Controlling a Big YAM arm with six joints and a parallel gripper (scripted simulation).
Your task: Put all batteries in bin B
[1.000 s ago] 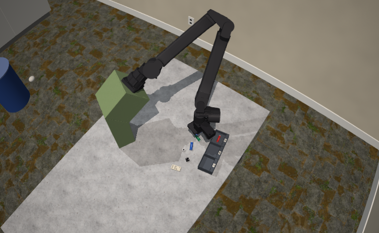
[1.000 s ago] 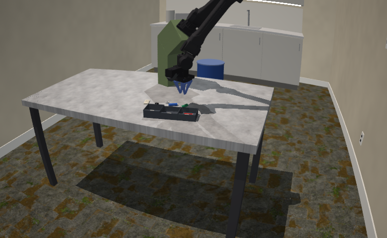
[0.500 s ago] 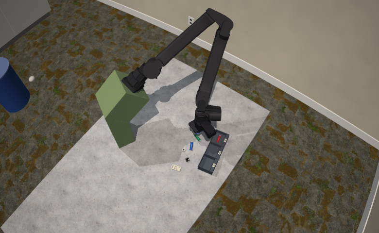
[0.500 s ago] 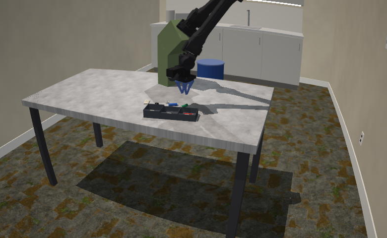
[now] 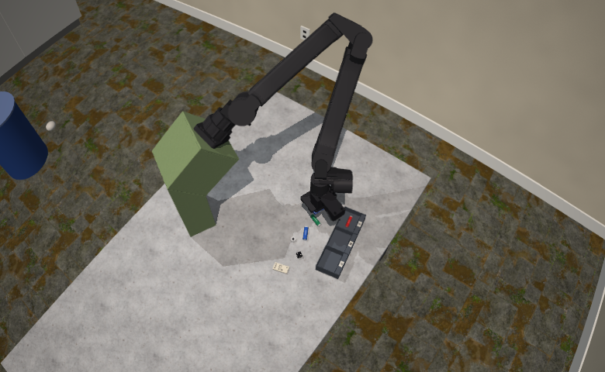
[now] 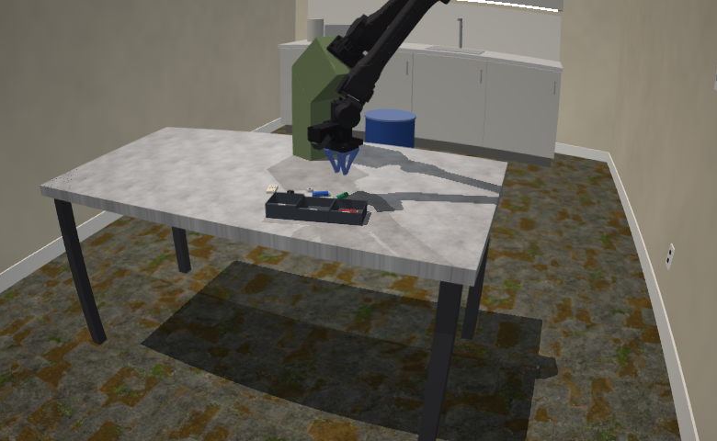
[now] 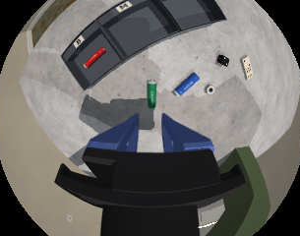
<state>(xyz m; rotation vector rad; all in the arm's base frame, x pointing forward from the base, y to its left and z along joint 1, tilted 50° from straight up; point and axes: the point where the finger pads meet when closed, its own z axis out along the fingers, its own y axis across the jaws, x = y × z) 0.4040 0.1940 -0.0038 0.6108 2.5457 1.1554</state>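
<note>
Exterior view used for sides. Gripper (image 5: 315,212) (image 6: 344,174) (image 7: 150,117) was partly open, blue fingers apart with a modest gap, nothing held. It hung above the table (image 5: 158,299) (image 6: 187,163) (image 7: 46,74), fingers pointing down, tips clear of the batteries.

Three dark bins stood in a row, near side of the table. Bin B (image 5: 354,212) (image 6: 348,218) (image 7: 107,71) was the right one, bin M (image 5: 338,239) (image 6: 314,212) (image 7: 140,27) the middle one, third bin (image 5: 329,261) (image 6: 281,211) (image 7: 194,12) on the left, its letter too small to read.

Batteries: three seen. Red battery (image 5: 348,222) (image 6: 348,210) (image 7: 94,58) lay inside bin B. Green battery (image 5: 315,220) (image 6: 342,195) (image 7: 151,94) lay on the table, far side of the bins, not in any bin. Blue battery (image 5: 305,232) (image 6: 321,194) (image 7: 187,85) also on the table, left of the green one and apart from it.

Other stuff: small white piece (image 5: 292,239) (image 6: 309,188) (image 7: 210,89) near the blue battery, exact type unclear. Black die (image 5: 299,254) (image 6: 290,191) (image 7: 222,60) farther left, partly hidden by the bins in the exterior view. Cream domino (image 5: 280,267) (image 6: 271,188) (image 7: 247,68) lay flat, leftmost of the loose things.

Green pedestal (image 5: 176,147) (image 6: 302,104) (image 7: 255,197) stood at the far side, blue drum (image 5: 15,142) (image 6: 390,130) beyond the table
</note>
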